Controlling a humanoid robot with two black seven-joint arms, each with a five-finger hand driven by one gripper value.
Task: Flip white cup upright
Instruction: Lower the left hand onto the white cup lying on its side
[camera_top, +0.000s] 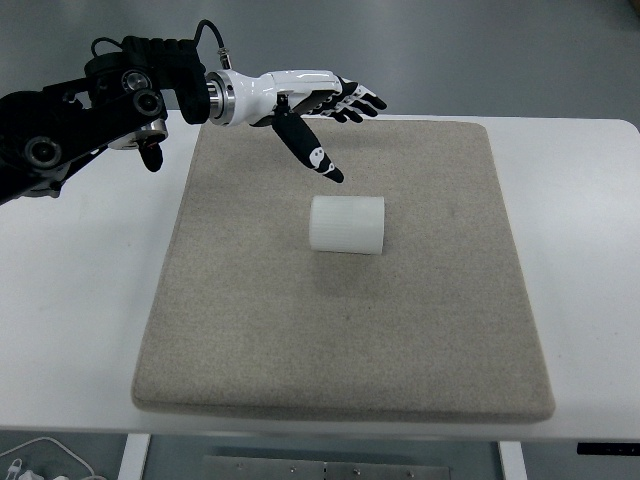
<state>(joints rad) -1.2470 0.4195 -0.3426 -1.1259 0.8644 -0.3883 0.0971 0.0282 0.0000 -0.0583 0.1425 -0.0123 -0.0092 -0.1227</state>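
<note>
The white cup (347, 224) was seen lying on its side near the middle of the grey mat (300, 340), so the flip was judged not yet begun. The left hand (318, 108) was held at about eleven o'clock from the cup, apart from it, with fingers spread and nothing grasped; the thumb was pointed down toward the cup. Reaching, grasping and turning upright were all judged still to be done. Which end of the cup was open could not be made out. The right arm was not shown.
</note>
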